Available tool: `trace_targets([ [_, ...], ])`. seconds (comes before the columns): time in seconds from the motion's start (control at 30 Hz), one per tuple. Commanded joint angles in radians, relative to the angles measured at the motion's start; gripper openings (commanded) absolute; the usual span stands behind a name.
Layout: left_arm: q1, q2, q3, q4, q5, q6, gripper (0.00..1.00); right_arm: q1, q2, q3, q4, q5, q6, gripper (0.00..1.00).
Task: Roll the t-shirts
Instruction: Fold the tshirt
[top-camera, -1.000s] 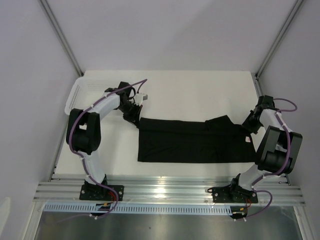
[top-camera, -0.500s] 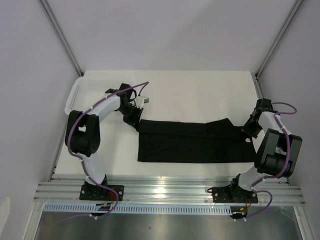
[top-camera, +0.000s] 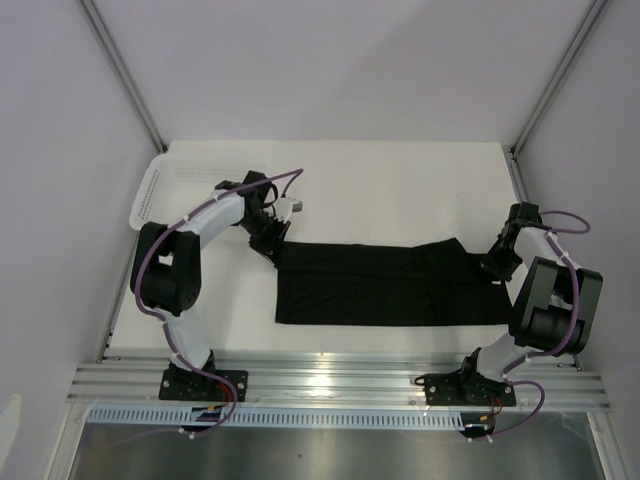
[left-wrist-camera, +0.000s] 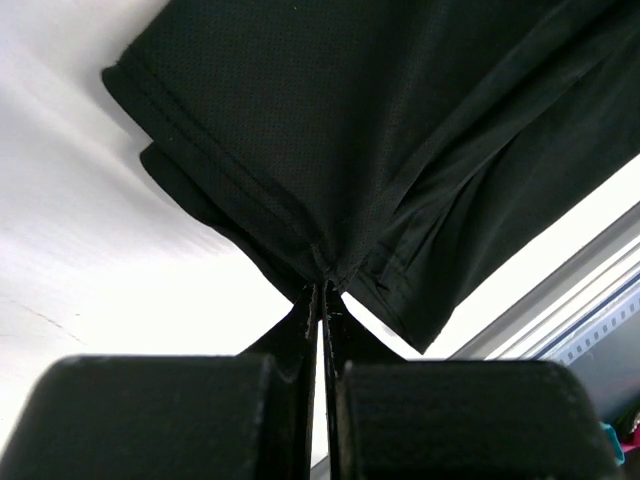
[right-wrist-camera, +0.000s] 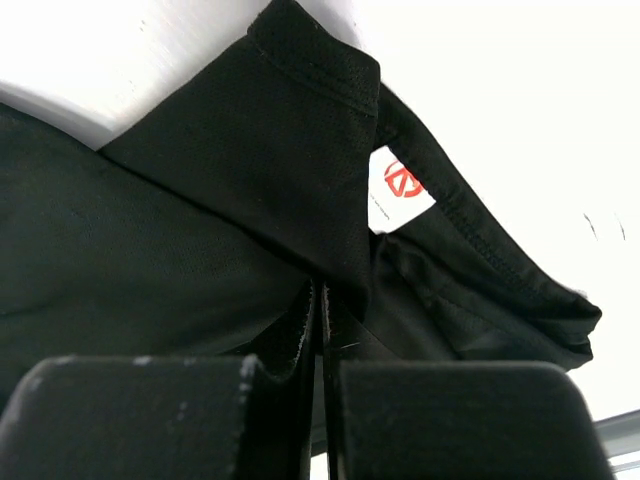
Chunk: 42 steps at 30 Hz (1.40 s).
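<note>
One black t-shirt (top-camera: 385, 285) lies folded into a long band across the white table (top-camera: 400, 180). My left gripper (top-camera: 276, 250) is shut on the shirt's far left corner; in the left wrist view the gripper (left-wrist-camera: 322, 288) pinches the hem of the t-shirt (left-wrist-camera: 360, 130). My right gripper (top-camera: 492, 264) is shut on the shirt's far right edge by the neck. In the right wrist view the gripper (right-wrist-camera: 321, 290) grips the t-shirt (right-wrist-camera: 200, 200) just below the pale neck label (right-wrist-camera: 400, 188).
A white mesh basket (top-camera: 150, 192) stands at the table's far left edge. Metal rails (top-camera: 330, 385) run along the near edge by the arm bases. Grey walls close in the back and both sides.
Both grippers have moved a little with the shirt's far edge, pulling it straighter. The raised fold near the right end still sticks out and the band looks narrower.
</note>
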Motion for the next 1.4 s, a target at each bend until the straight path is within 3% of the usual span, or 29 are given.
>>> trace_targets([
  [0.0, -0.008, -0.038, -0.018, -0.008, 0.016, 0.029, 0.01, 0.004, 0.001, 0.012, 0.027, 0.033, 0.009, 0.0],
  [0.27, -0.008, -0.042, -0.007, -0.076, 0.058, 0.043, 0.01, -0.001, 0.025, 0.051, 0.031, 0.056, 0.007, 0.0],
  [0.57, -0.008, -0.001, -0.053, -0.025, -0.01, 0.06, 0.01, -0.001, 0.042, 0.043, 0.039, 0.065, 0.002, 0.0],
  [0.97, -0.017, 0.015, -0.067, -0.016, 0.025, 0.05, 0.11, -0.006, 0.065, 0.052, 0.043, 0.069, -0.005, 0.0],
  [1.07, -0.018, 0.016, -0.059, -0.03, 0.033, 0.055, 0.17, -0.006, 0.068, 0.057, 0.04, 0.071, -0.004, 0.05],
  [1.2, -0.018, 0.008, -0.04, -0.047, 0.029, 0.063, 0.25, -0.004, 0.062, 0.069, 0.016, 0.08, -0.007, 0.26],
  [1.37, -0.018, -0.002, 0.048, -0.076, 0.032, 0.03, 0.26, -0.004, -0.005, 0.092, -0.025, 0.118, 0.007, 0.42],
])
